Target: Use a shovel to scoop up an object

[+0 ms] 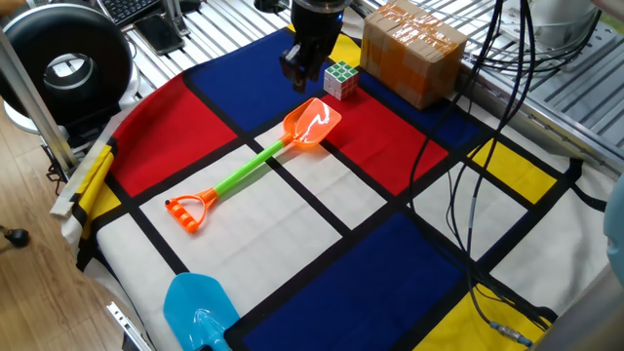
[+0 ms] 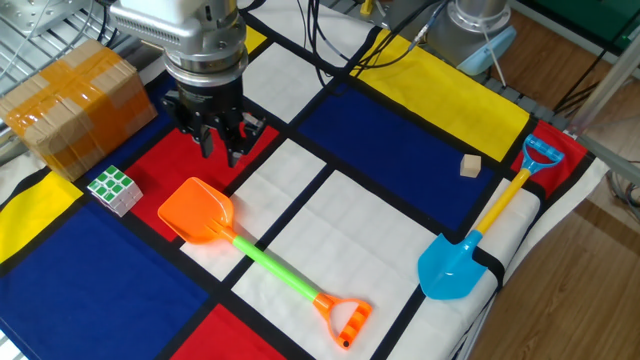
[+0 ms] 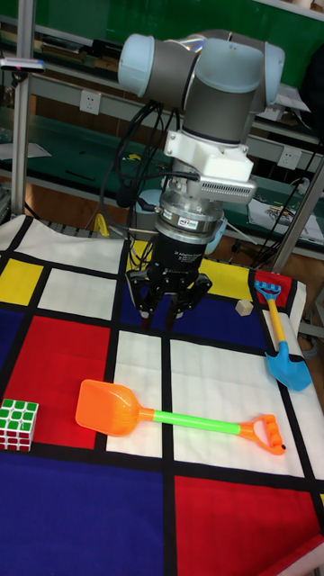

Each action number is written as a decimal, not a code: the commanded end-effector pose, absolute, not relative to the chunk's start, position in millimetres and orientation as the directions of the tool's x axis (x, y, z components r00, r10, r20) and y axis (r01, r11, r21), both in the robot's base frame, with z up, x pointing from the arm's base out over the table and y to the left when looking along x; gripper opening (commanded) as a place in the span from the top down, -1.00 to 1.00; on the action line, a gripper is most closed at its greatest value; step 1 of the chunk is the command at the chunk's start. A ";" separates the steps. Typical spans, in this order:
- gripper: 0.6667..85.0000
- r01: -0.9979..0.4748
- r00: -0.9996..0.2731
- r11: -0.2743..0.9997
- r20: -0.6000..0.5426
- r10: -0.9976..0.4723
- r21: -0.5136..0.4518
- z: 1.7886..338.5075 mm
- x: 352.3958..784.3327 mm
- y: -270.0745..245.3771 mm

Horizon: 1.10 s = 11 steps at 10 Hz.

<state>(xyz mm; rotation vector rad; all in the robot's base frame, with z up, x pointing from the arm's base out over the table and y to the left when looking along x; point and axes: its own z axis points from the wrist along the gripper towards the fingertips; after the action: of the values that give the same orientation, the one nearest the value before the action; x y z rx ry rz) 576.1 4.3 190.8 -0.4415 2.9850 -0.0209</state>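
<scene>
The shovel (image 2: 197, 211) lies flat on the checked cloth, with its orange blade (image 1: 312, 124) toward the cube, a lime-green shaft (image 3: 193, 420) and an orange D-handle (image 1: 188, 211). The Rubik's cube (image 1: 340, 78) (image 2: 112, 188) (image 3: 18, 423) rests on the cloth a short gap beyond the blade tip. My gripper (image 2: 218, 150) (image 1: 297, 70) (image 3: 168, 315) hangs above the cloth behind the blade, pointing down. Its fingers are spread and hold nothing. It touches neither the shovel nor the cube.
A brown taped cardboard box (image 1: 414, 49) (image 2: 70, 100) stands just past the cube. A light-blue shovel (image 2: 455, 265) (image 1: 200, 310) lies near the cloth's edge, with a small tan block (image 2: 470, 166) close by. Black cables (image 1: 468, 195) trail over the cloth.
</scene>
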 end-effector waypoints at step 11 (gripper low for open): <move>0.09 -0.314 -0.941 0.945 -0.101 -0.322 -0.087 192.4 575.9 -10.5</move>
<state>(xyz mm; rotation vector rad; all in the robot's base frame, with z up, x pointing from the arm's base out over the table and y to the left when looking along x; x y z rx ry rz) 575.6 -14.1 191.4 -0.4815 2.9898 -0.1294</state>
